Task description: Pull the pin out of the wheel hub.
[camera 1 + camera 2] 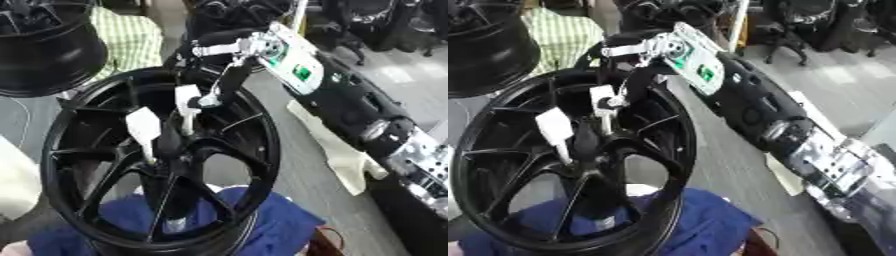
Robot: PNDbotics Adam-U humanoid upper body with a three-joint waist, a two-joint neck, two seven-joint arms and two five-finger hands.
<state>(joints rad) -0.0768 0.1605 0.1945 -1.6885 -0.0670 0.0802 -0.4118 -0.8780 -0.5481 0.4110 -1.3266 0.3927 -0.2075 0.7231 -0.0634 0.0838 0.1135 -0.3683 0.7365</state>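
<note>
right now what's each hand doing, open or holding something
Right hand: open by the white-headed pin at the black wheel.
Left hand: not in view.

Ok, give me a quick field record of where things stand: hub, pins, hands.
wheel hub: black spoked rim, lying roughly flat on a blue cloth
pins: two white-headed pins in the hub centre, near pin untouched, far pin at the fingers
right hand: reaching in from the upper right, fingers open at the far pin
left hand: not in view
pin status: both still seated
second wheel: black rim, upper left
</note>
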